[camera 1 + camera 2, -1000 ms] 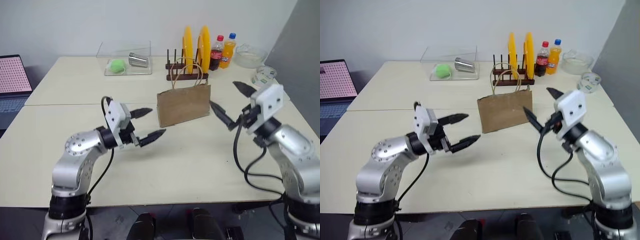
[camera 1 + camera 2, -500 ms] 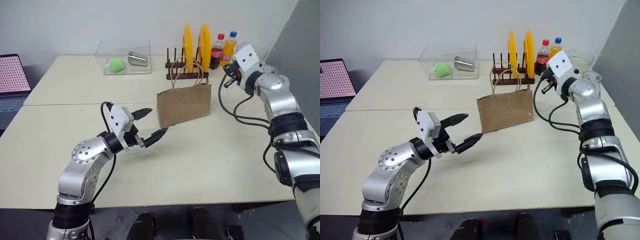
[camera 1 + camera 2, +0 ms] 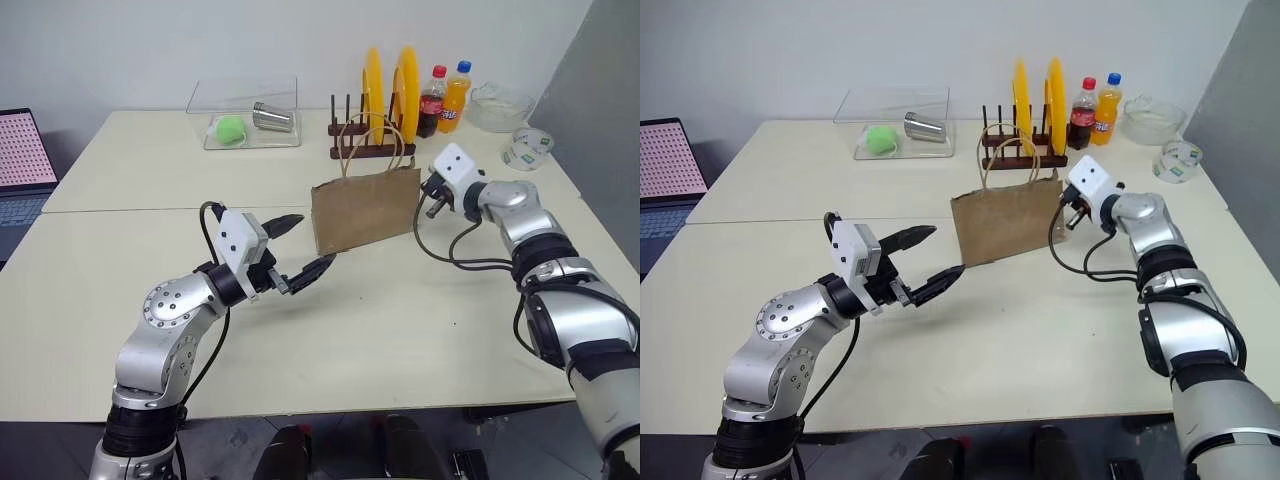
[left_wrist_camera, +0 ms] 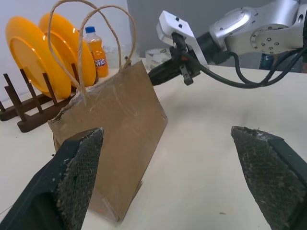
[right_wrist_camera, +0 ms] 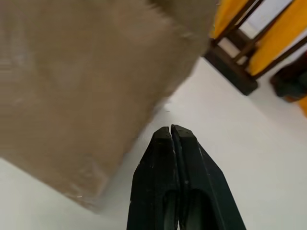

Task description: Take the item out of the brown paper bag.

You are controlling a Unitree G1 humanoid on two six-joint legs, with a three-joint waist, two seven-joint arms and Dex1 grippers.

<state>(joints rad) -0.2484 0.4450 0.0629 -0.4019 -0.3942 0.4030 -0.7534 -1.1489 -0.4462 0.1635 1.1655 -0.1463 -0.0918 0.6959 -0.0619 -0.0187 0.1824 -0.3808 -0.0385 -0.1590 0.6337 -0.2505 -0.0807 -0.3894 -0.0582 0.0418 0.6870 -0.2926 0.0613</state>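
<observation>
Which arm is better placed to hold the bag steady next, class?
Probably the left: the left gripper is open, level with the creased brown paper bag and facing it. The right gripper is shut beside its end.

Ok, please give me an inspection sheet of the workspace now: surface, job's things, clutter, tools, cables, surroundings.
Surface: pale table, seam across it.
Job's things: paper bag upright, handles up; item nothing seen.
Clutter: clear tray with green ball and metal cup; plate rack with yellow plates; two bottles; glass bowl; tape roll.
Tools: left tool open, near bag's left; right tool shut, at bag's right edge.
Cables: black loops on both arms.
Surroundings: laptop, white wall.
</observation>
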